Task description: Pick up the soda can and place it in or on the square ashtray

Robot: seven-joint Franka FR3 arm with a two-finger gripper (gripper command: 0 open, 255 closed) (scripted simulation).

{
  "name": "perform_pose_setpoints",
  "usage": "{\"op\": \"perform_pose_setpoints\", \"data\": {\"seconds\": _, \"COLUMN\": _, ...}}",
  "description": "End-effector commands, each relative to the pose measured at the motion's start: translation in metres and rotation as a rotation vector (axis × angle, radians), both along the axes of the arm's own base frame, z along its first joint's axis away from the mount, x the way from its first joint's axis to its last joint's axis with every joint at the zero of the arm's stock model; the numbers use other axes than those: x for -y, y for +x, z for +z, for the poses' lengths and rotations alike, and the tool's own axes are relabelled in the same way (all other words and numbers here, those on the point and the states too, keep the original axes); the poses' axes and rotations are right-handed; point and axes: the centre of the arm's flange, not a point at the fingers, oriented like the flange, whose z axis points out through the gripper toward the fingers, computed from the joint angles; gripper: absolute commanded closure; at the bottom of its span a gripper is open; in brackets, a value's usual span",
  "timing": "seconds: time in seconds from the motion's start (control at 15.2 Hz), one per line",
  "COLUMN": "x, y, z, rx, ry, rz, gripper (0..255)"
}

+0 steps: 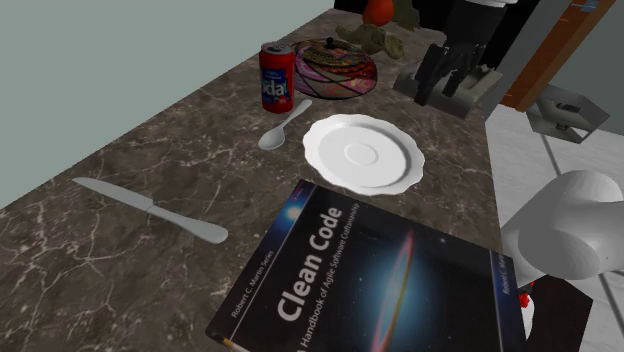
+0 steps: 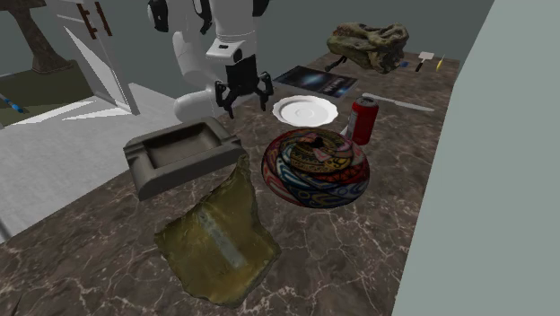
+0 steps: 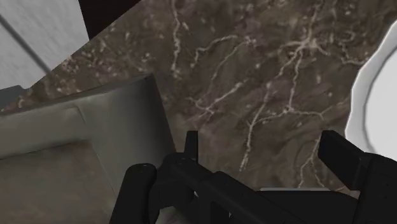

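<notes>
The soda can (image 1: 276, 75), red with a blue label, stands upright on the dark marbled counter (image 1: 150, 150). It is at the far side of the shoulder view, just to the left of a domed bowl (image 1: 335, 68) with a many-coloured pattern. No finger touches it. A pale spoon (image 1: 283, 127) lies near the can on its near side. To the spoon's right is a white plate (image 1: 362, 152) with a wavy rim.

The square ashtray (image 1: 480, 95), drawn plain grey, sits at the counter's far right in that view. It is well apart from the can, with the bowl between them.

The gripper (image 1: 447, 80) hangs over the counter just beside the ashtray. In the second exterior view it hovers between the ashtray (image 2: 184, 153) and the plate (image 2: 305, 110). In the wrist view its two black fingers (image 3: 191, 146) stand wide apart, with only bare marbled counter between them. The ashtray's wall (image 3: 70, 140) is outside one finger and the plate's rim (image 3: 378, 95) is outside the other.

A grey knife (image 1: 150, 208) lies at the near left of the shoulder view. A dark book (image 1: 370, 280) titled "Clean Code" lies at the near right. In the second exterior view a crumpled olive cloth (image 2: 220, 229) lies on the counter nearest that camera, touching the ashtray's corner.
</notes>
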Motion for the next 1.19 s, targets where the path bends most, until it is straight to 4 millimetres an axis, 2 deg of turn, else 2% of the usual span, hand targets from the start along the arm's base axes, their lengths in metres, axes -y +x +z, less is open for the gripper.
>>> {"op": "perform_pose_setpoints", "data": {"seconds": 0.0, "x": 0.000, "y": 0.000, "z": 0.000, "rx": 0.000, "ry": 0.000, "rz": 0.000, "gripper": 0}}
{"op": "perform_pose_setpoints", "data": {"seconds": 1.12, "x": -0.177, "y": 0.134, "z": 0.053, "rx": 0.011, "ry": -0.044, "rz": -0.045, "gripper": 0}}
